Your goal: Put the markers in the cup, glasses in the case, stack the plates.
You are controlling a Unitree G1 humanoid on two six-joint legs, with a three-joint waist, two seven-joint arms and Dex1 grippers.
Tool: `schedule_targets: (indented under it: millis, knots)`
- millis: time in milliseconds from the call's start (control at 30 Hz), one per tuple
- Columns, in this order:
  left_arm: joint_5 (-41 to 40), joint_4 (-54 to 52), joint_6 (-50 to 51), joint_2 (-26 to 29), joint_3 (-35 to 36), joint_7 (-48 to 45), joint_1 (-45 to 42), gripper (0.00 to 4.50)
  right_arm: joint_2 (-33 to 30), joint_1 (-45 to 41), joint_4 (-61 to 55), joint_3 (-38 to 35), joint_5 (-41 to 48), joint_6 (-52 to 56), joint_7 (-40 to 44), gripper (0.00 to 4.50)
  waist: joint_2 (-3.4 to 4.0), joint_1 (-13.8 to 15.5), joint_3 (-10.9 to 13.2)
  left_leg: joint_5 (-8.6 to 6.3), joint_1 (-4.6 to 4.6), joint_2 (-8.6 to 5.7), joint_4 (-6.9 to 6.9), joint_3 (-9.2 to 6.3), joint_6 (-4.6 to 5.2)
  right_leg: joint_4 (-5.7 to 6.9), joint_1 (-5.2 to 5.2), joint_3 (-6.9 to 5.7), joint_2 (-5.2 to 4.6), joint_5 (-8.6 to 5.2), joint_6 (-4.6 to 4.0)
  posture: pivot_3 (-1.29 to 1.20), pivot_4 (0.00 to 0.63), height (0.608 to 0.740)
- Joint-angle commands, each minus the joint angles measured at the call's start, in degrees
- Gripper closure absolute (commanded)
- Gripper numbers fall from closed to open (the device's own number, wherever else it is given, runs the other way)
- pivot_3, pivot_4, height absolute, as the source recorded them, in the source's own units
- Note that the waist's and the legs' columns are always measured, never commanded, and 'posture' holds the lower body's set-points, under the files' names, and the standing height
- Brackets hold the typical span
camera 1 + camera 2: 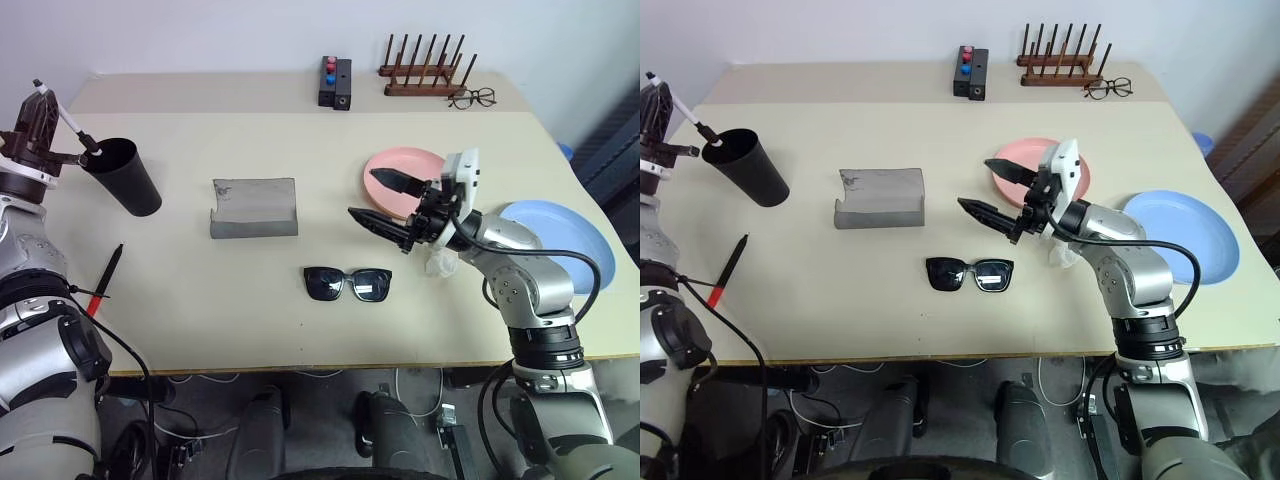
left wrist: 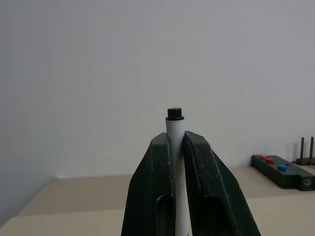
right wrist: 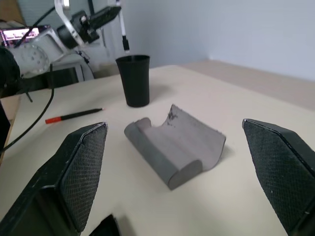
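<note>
My left gripper (image 1: 38,118) is shut on the white marker (image 1: 68,122), held slanted at the table's left end. The marker's dark lower end hangs just over the mouth of the black cup (image 1: 125,178). In the left wrist view the fingers (image 2: 202,167) pinch the white marker (image 2: 175,130). The red marker (image 1: 105,280) lies flat near the front left edge. The grey case (image 1: 254,207) rests mid-table, with the black sunglasses (image 1: 347,284) in front of it. My right gripper (image 1: 361,192) hovers open and empty between the sunglasses and the pink plate (image 1: 400,160). The blue plate (image 1: 560,235) lies at the right edge.
At the back stand a black box with red and blue buttons (image 1: 335,82), a wooden peg rack (image 1: 425,70) and wire-framed spectacles (image 1: 472,97). A crumpled white scrap (image 1: 440,265) lies under my right forearm. The table's front edge runs in front of the sunglasses.
</note>
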Motion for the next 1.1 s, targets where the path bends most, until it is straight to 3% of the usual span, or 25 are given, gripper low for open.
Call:
schedule_targets:
  millis: [33, 433, 467, 500, 733, 933, 1100]
  knots:
    - [-0.4, -0.5, -1.1, 0.8, 0.6, 0.4, -0.2, 4.46, 2.1, -1.7, -3.4, -2.8, 2.2, -3.3, -1.3, 0.0, 0.0, 0.0, 0.0, 0.0, 0.0, 0.0, 0.0, 0.0, 0.0, 0.0, 0.0, 0.0, 0.0, 0.0, 0.0, 0.0, 0.15, 0.74]
    - [0.2, -0.1, -1.0, 0.1, 0.1, 2.1, 0.1, 4.46, 2.3, -0.7, -3.6, -1.1, -1.5, -8.9, -0.4, 0.0, 0.0, -0.1, 0.0, 0.0, 0.01, 0.01, -0.01, 0.0, 0.0, 0.0, 0.0, 0.0, 0.01, 0.0, 0.0, 0.0, 0.15, 0.74]
    - [-0.2, -0.2, -0.6, -0.1, 0.3, 1.8, 0.0, 3.68, 2.3, -0.6, -3.6, -1.1, -1.5, -9.0, -0.3, 0.0, 0.0, -0.1, 0.0, 0.0, 0.01, 0.01, -0.01, 0.0, 0.0, 0.0, 0.0, 0.0, 0.01, 0.0, 0.0, 0.0, 0.15, 0.74]
    - [-0.1, -0.3, -0.7, -0.1, 0.2, 1.8, 0.0, 3.44, 2.3, -0.6, -3.5, -1.1, -1.5, -9.1, -0.3, 0.0, 0.0, -0.1, 0.0, 0.0, 0.01, 0.01, -0.01, 0.0, 0.0, 0.0, 0.0, 0.0, 0.01, 0.0, 0.0, 0.0, 0.15, 0.74]
    - [-0.1, -1.4, -0.2, -0.3, -0.3, 1.4, -0.4, 0.02, 2.1, -0.7, -2.9, -1.1, -1.7, -9.5, 0.1, 0.0, 0.0, -0.1, 0.0, 0.0, 0.01, 0.01, -0.01, 0.0, 0.0, 0.01, 0.0, 0.0, 0.01, 0.0, 0.0, 0.0, 0.15, 0.74]
    - [0.3, -8.7, 7.4, 0.7, -2.0, 4.1, 0.4, 0.02, 2.1, 0.0, -2.7, -1.0, -1.9, -9.6, 0.4, 0.0, 0.0, -0.1, 0.0, 0.0, 0.01, 0.02, -0.01, 0.0, 0.0, 0.01, 0.0, 0.0, 0.01, 0.0, 0.0, 0.0, 0.15, 0.74]
    - [-7.4, -31.2, 36.3, 6.1, -2.1, 3.4, 9.8, 0.02, 2.0, 0.2, -1.9, -1.0, -2.1, -9.7, 1.1, 0.0, 0.01, -0.9, 0.0, 0.0, 0.01, 0.04, -0.06, 0.0, 0.0, 0.01, -0.02, 0.0, 0.02, 0.0, 0.0, 0.0, 0.15, 0.74]
